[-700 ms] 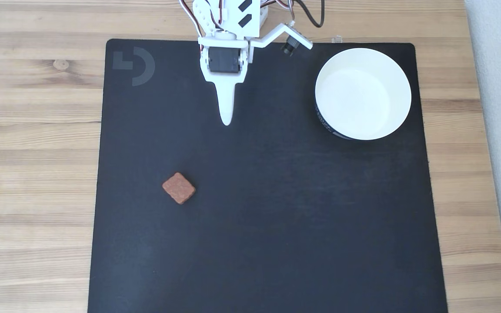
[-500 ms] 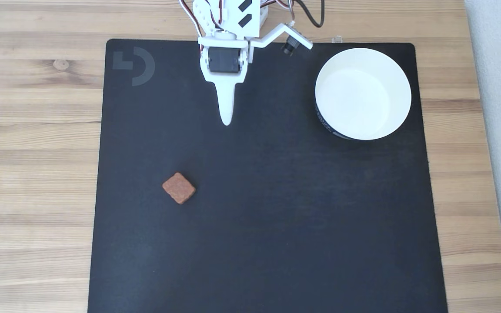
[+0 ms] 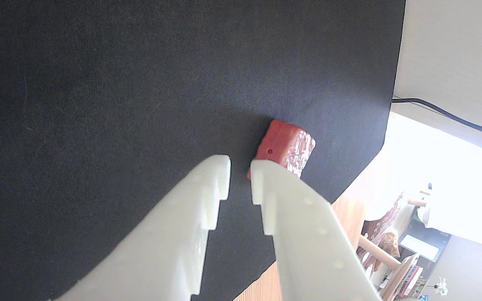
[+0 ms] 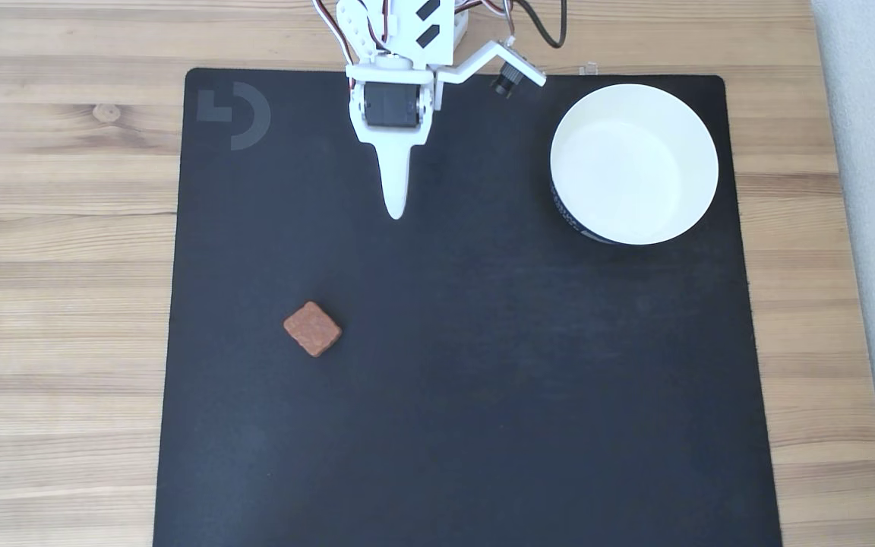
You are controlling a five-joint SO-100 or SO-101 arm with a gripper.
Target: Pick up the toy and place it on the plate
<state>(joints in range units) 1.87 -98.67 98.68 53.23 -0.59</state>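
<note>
**Reach not yet begun: toy lying free, dish empty**

We are looking at the opening step of the task, as we judge it. The toy [image 4: 313,329] is lying flat on the black mat [image 4: 468,395], towards the left and nearer the bottom of the fixed view, with nothing touching it. The plate [image 4: 699,137] is sitting at the far right corner of the mat, and we are seeing nothing inside it. Toy and plate are well apart.

The gripper [image 4: 395,213] is hanging at the far edge of the mat near the arm's base, pointing down the fixed view towards the near side, well apart from the toy and left of the plate. In the wrist view the gripper [image 3: 241,169] is showing its two white fingers with only a narrow slot between the tips and nothing gripped. The toy [image 3: 286,148] is appearing just beyond the right finger there, partly hidden behind it, but the fixed view is telling us it is in fact far off.

We are judging that the next move calls for swinging the arm to the left of the fixed view, reaching out over the mat, and spreading the fingers wider before coming down, since the present gap is looking too slim for the square. The toy is sitting corner-on, so wrist turn may matter.
</note>
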